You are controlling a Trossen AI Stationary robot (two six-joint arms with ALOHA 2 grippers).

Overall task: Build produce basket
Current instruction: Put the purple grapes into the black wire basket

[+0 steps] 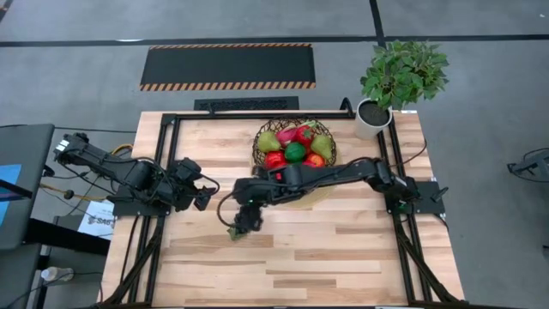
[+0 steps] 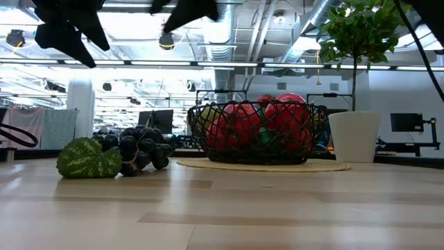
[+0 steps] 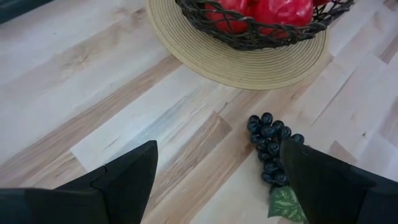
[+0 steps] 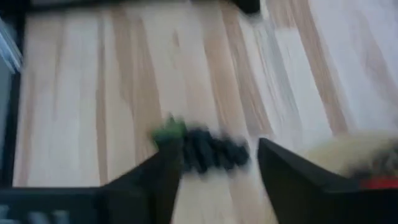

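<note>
The dark grapes (image 2: 139, 149) lie on the table with their green leaf (image 2: 87, 158), left of the basket (image 2: 258, 132). In the high view the grapes (image 1: 237, 231) sit in front of the basket (image 1: 294, 147), which holds green pears, red round fruits, a green one and an orange one. My right gripper (image 1: 246, 216) hovers open over the grapes (image 4: 211, 150), with its fingers well above them in the low view (image 2: 187, 10). My left gripper (image 1: 204, 194) waits open to the left, and its wrist view shows the grapes (image 3: 270, 149) ahead of the gripper (image 3: 217, 146).
A white pot with a green plant (image 1: 377, 116) stands at the far right corner. A black metal frame (image 1: 163, 129) borders the table's left, far and right sides. Bare wood (image 1: 326, 257) lies toward the near edge.
</note>
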